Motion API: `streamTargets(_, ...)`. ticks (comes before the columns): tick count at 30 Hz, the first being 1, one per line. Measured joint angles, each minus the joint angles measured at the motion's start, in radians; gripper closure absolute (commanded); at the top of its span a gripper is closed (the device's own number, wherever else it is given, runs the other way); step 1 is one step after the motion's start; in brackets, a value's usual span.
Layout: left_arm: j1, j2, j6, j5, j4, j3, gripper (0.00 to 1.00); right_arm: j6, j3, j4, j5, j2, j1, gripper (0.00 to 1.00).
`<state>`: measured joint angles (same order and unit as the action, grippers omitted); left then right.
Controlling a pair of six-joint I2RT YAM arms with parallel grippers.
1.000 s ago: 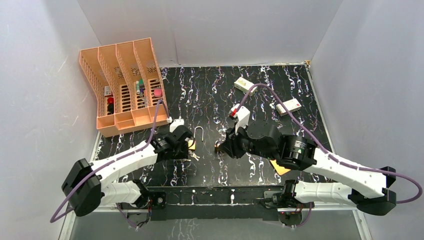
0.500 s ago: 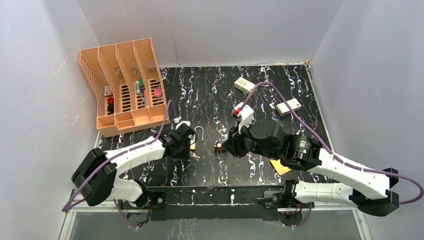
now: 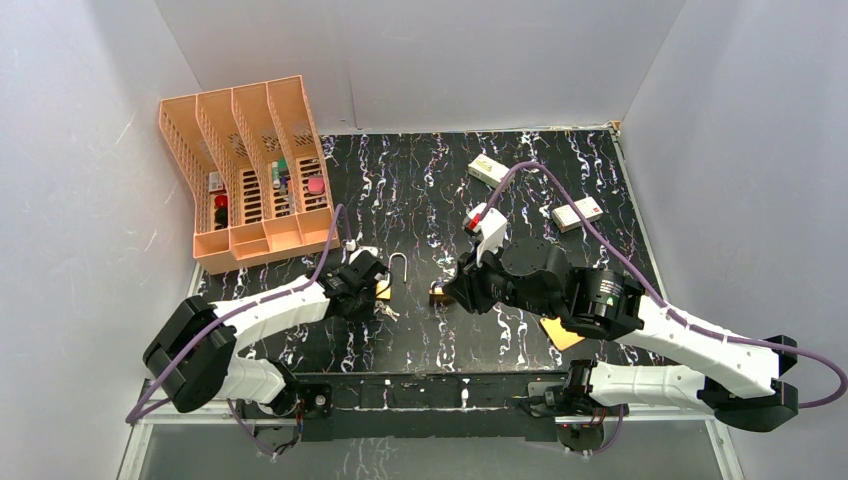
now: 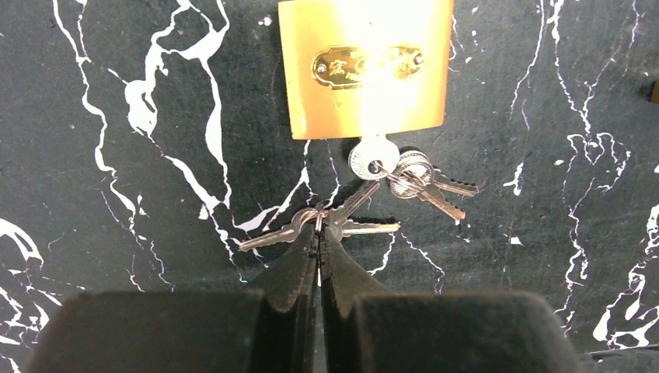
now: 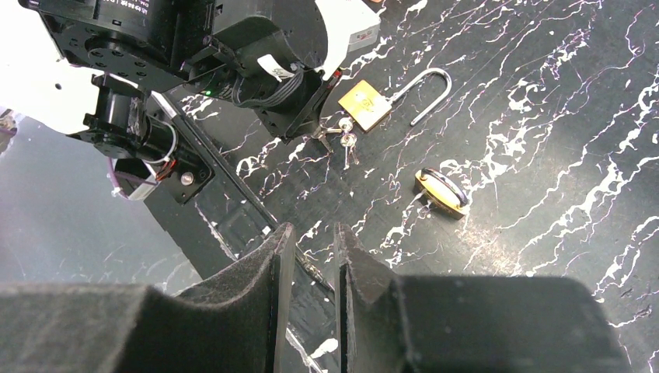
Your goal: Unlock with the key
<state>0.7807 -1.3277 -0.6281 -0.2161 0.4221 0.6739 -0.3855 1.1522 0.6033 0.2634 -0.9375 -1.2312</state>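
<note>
Looking down from the top camera, the left tool (image 3: 368, 293) sits a little lower than a second ago, its elbow drawn in. Over the last half second it has barely shifted. The brass padlock (image 3: 383, 289) just ahead of it has not moved, and its shackle (image 3: 398, 268) stands swung open as before. The right tool (image 3: 452, 291) has edged slightly up the worktop (image 3: 420, 200) and hovers just to the right of a smaller padlock (image 3: 438, 296). With so little changing, I judge the lock already released and the left arm merely settling on the keys.

From the left wrist, the left tool is clenched, its tips meeting on a ring of the key bunch (image 4: 365, 228), which lies flat directly ahead. One key's round head butts the padlock's bottom edge and looks seated in the keyhole. The brass body lies beyond the bunch.

From the right wrist, the right tool (image 5: 311, 233) is part open, with a clear gap between its fingers and nothing in it. The smaller padlock, shackle closed, lies ahead and to the right of its tips. Farther ahead is the open padlock, keys trailing from its base towards the left tool.
</note>
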Motion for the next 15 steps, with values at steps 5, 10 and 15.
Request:
streamTargets(5, 0.0, 0.0, 0.0, 0.0, -0.008, 0.0, 1.0, 0.0, 0.003, 0.001, 0.0, -0.001, 0.0, 0.67)
streamTargets(10, 0.0, 0.103, -0.023, -0.011, 0.024, 0.002, 1.0, 0.0, 0.006, 0.0, 0.0, -0.001, 0.0, 0.67)
streamTargets(15, 0.0, 0.431, -0.069, -0.034, 0.069, 0.097, 1.0, 0.0, 0.006, -0.012, -0.002, 0.013, 0.0, 0.66)
